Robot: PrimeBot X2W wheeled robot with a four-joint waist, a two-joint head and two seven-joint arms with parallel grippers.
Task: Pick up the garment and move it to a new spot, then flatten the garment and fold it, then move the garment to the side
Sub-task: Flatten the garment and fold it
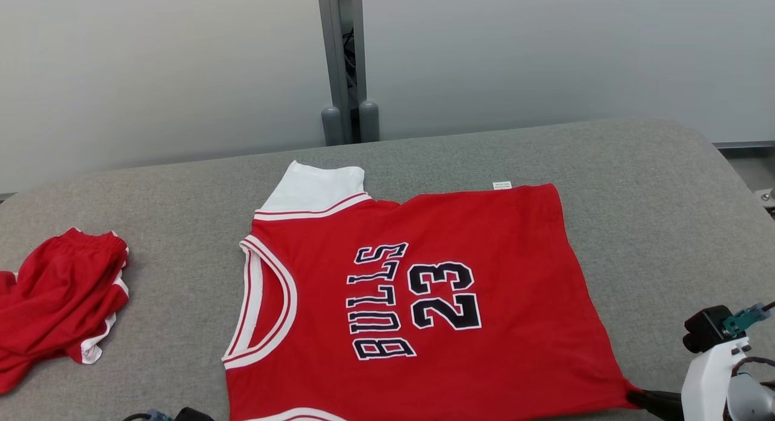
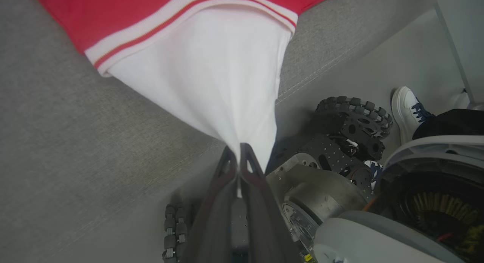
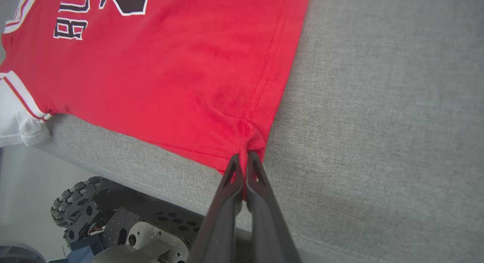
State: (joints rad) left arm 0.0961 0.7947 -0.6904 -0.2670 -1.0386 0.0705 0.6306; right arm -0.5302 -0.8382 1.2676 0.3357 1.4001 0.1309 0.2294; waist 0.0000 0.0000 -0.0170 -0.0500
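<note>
The garment is a red jersey with white sleeves and trim, lettered BULLS 23, spread flat across the grey table with its neck toward the left. In the left wrist view my left gripper is shut on the tip of the white sleeve, which stretches taut from it past the table's front edge. My right gripper is shut on the jersey's red hem corner, seen in the head view at the lower right.
A second red garment lies crumpled at the table's left side. The table's front edge runs close under both grippers, with the robot's wheeled base below. A person's white shoe stands on the floor beside the base.
</note>
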